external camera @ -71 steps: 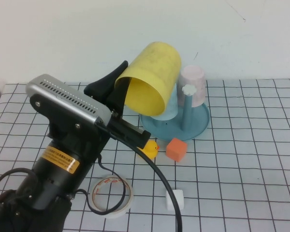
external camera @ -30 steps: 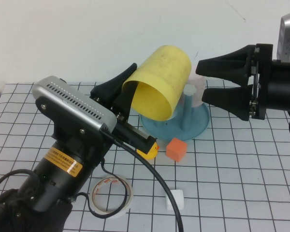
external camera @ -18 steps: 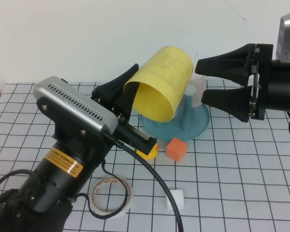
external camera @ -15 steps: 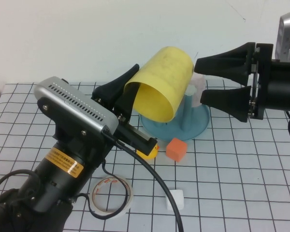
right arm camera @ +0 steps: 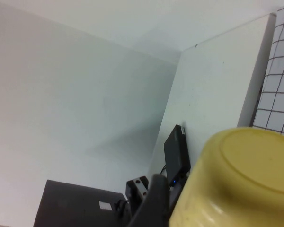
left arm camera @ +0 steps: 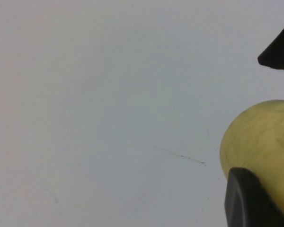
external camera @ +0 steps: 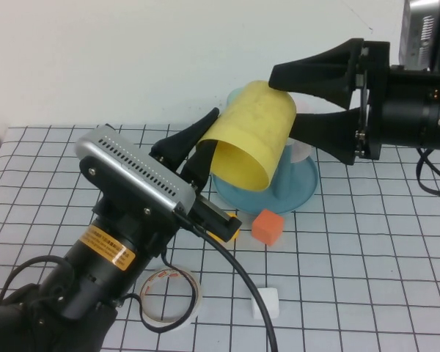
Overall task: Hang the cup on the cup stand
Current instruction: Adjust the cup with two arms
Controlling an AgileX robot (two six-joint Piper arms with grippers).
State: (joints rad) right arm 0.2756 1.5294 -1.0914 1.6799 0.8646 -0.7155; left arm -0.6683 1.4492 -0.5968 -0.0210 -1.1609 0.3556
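Note:
The yellow cup is held in the air, tilted, mouth toward me, over the teal cup stand. My left gripper is shut on its rim, one finger outside and one inside. My right gripper is open, with its jaws set either side of the cup's closed end. The cup's side shows in the left wrist view, and its base in the right wrist view. The stand's flower knob is hidden behind the cup; one peg shows.
A light blue cup and a pale pink cup peek out on the stand behind the yellow cup. An orange cube, a yellow duck, a tape roll and a white block lie on the gridded table.
My right gripper came in from the right and moved left and up until its open jaws straddle the cup's closed end. My left gripper shifted right with the cup.

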